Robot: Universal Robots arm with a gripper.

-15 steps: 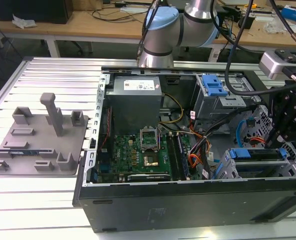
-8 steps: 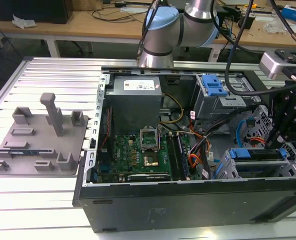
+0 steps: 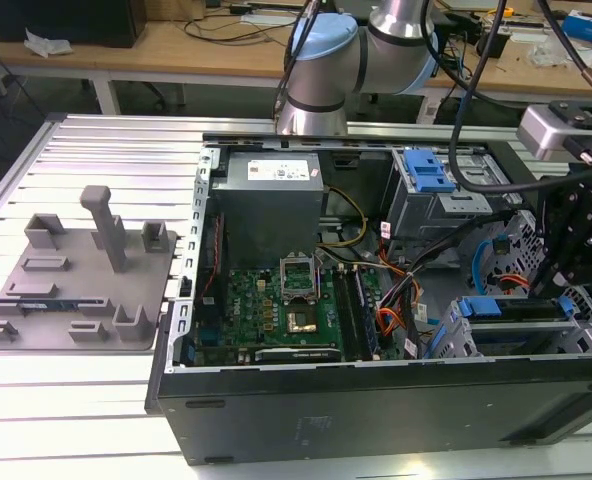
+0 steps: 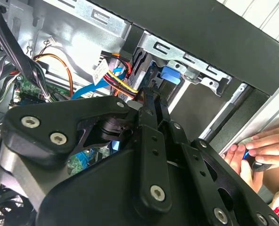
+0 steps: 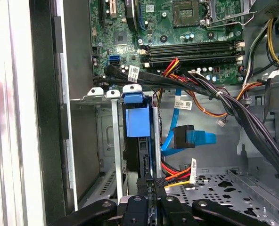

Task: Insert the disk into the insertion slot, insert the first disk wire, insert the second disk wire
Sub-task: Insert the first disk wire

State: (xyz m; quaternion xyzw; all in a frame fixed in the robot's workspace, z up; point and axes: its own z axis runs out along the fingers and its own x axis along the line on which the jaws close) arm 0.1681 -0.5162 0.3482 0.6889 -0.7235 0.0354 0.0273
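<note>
Gripping a black plug [image 5: 154, 180] at the lower middle of the first wrist view, the gripper [image 5: 153, 184] has its fingers drawn together on it. A red, yellow and black wire bundle [image 5: 179, 173] runs from this plug toward the right of that frame.

The plug sits at the exposed end of the disk [image 5: 137, 121]. The disk stands edge-on in the centre of the frame, with its blue carrier uppermost and a dark body below. It is seated in the insertion slot [image 3: 444, 335], the grey perforated cage at the lower right of the exterior view. Whether the plug is fully home on the disk: cannot tell.

A blue flat cable [image 5: 203, 139] with a black connector [image 5: 184, 135] hangs just right of the disk. It is apart from the disk and nothing holds it.

The green motherboard [image 5: 177, 42] fills the upper part of the first wrist view.

In the second wrist view a person's hand [image 4: 252, 150] rests at the right edge of the frame, against the outside of the computer case [image 3: 376, 405], and pinches a small blue and black object.

In the exterior view the case lies open on a slotted metal table [image 3: 76, 420]. A grey fixture plate [image 3: 76, 275] sits at the left. A taller bay with a blue latch [image 3: 426, 172] stands at the upper right of centre.
</note>
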